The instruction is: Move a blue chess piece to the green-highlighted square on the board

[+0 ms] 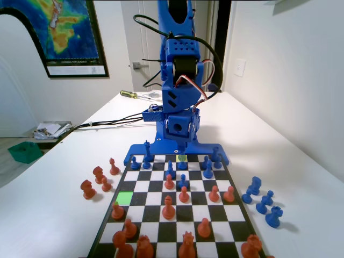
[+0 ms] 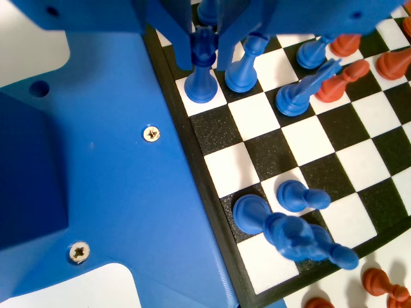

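Red pieces (image 1: 168, 207) crowd the board's (image 1: 235, 215) near end; at the far edge, the claw (image 2: 207, 45) pinches a blue chess piece (image 2: 201, 70).

The bright solid green square (image 1: 124, 198) on the flat black-and-white checkered board (image 1: 215, 223) stands bare at its left edge in the fixed view. Small red plastic pieces (image 1: 117, 210) crowd just nearer the camera; the squares right of it lie open.
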Motion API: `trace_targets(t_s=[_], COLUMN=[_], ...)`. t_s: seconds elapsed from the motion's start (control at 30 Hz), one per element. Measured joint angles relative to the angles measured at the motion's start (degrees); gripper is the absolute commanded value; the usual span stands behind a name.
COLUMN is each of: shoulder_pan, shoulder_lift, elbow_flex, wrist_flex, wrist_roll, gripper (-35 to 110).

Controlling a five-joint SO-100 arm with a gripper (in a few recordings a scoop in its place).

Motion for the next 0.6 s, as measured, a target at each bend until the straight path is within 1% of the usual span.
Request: trace_targets(t_s=[0.23, 0.33, 0.6], shoulder_pan=[0.0, 0.1, 0.6], shoulder_lift=[0.0, 0.0, 1.1], elbow_flex=[-0.3, -2.5, -12.8], wrist_flex=[0.6, 5.0, 21.9], wrist_roll=[0.0, 0.2, 0.5], gripper=[1, 1, 1])
